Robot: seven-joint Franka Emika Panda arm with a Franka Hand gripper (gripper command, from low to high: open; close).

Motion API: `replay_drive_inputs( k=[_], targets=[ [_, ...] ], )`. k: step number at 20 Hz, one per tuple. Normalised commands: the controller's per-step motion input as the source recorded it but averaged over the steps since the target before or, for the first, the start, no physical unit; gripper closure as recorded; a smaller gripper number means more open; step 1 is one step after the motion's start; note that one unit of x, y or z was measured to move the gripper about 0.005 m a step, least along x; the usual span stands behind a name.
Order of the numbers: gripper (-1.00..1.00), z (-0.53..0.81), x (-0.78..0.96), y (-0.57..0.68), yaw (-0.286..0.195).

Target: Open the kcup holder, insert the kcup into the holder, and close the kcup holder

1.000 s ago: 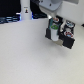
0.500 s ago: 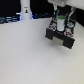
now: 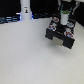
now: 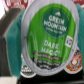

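Kcup [image 4: 49, 36] with its green lid fills the wrist view, tilted, close under the gripper [image 3: 64, 19]; whether the fingers clamp it, I cannot tell; kcup holder [image 3: 61, 36] sits below the gripper on the white table [image 3: 25, 55]; white post [image 3: 25, 9] stands well apart.

High, distant exterior view over table [image 3: 25, 55]; wrist view tight on kcup [image 4: 48, 35].

We count one black kcup holder [image 3: 60, 36] on one pale desk [image 3: 25, 55], one white post [image 3: 25, 10] behind, and one arm. In the wrist view, one green-topped kcup [image 4: 51, 35] fills the frame, with several other pod lids [image 4: 76, 60] partly visible beside it.
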Motion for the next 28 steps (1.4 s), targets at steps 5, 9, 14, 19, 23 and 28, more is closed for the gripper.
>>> replay_drive_inputs(
  k=[5,9,14,19,23,28],
  targets=[
    [1.00,-0.33,-0.41,0.08,0.108],
    [1.00,-0.29,-0.18,-0.01,0.055],
    [1.00,-0.23,0.00,-0.02,0.015],
    [1.00,-0.22,0.02,0.00,-0.002],
    [1.00,-0.18,0.01,0.00,-0.007],
    [1.00,-0.28,-0.04,-0.02,0.005]
  ],
)
